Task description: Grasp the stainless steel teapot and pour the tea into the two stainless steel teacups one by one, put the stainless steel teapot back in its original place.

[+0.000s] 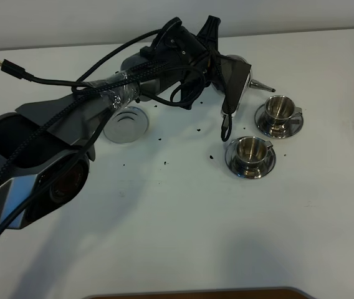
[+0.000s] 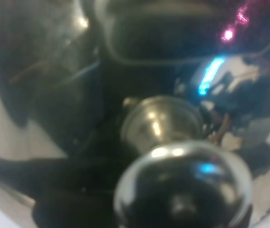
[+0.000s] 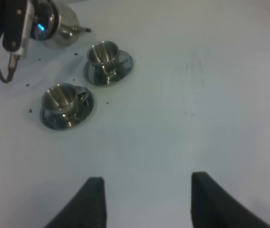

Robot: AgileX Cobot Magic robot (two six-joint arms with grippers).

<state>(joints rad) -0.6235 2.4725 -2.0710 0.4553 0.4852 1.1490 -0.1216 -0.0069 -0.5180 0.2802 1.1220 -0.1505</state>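
Left gripper (image 1: 225, 70) is clamping the shiny mirror-steel teapot (image 1: 247, 75) by the white table's (image 1: 183, 237) far edge.
Its spout (image 1: 262, 85) is pointing at the farther small steel teacup (image 1: 280, 109); right gripper (image 3: 147, 185) is hanging open, empty.

A white worktop (image 1: 239, 237) is filling almost the whole exterior view, lying matte and evenly lit. Soft grey shadows are spreading across its left half — no hard edges to them. Small dark specks (image 1: 165, 164) are lying scattered near its middle. Behind the far edge a pale grey wall (image 1: 289, 12) is running across, and a brown strip (image 1: 196, 291) is showing along the near edge.
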